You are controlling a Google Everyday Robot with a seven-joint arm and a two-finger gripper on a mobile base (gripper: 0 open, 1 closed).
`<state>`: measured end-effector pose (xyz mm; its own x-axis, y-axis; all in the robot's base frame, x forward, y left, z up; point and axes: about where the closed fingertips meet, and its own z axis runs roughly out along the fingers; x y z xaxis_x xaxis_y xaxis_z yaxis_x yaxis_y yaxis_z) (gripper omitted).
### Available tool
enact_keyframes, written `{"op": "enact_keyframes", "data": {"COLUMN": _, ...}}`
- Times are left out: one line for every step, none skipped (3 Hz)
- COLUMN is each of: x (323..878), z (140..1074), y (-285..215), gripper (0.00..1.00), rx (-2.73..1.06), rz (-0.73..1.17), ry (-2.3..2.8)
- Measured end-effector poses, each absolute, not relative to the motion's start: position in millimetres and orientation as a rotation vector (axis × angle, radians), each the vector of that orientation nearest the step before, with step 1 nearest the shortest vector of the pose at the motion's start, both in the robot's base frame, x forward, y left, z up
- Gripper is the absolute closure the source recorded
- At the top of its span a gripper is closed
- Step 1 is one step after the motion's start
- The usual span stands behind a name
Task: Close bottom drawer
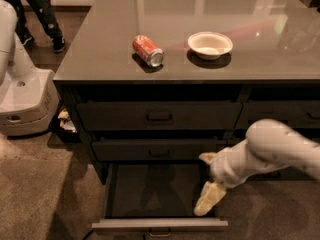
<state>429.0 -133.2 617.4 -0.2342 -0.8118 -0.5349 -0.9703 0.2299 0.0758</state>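
The bottom drawer (159,225) is pulled far out at the foot of the dark cabinet, its plain dark inside showing and its low front panel with a small centre pull at the lower edge of the camera view. My gripper (208,199) hangs at the end of the white arm, over the drawer's right side, just behind the front panel. Its yellowish fingers (205,204) point down and to the left.
Two shut drawers sit above, the top one (159,116) and the middle one (158,150). On the countertop (100,59) lie a red soda can (148,50) on its side and a white bowl (210,44). Another white robot (22,96) stands at left, a person's legs (37,9) behind it.
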Motion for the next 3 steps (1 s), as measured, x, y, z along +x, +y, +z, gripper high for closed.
{"op": "enact_keyframes", "data": {"x": 427.8, "z": 540.6, "y": -74.9, "gripper": 0.0, "rx": -1.6, "rz": 0.715, "ry": 2.029}}
{"op": "enact_keyframes", "data": {"x": 447.7, "z": 479.8, "y": -22.6, "gripper": 0.0, "rx": -1.553, "rz": 0.789, "ry": 1.947}}
{"op": "enact_keyframes", "data": {"x": 443.7, "z": 422.7, "y": 23.2, "gripper": 0.0, "rx": -1.546, "rz": 0.937, "ry": 1.889}}
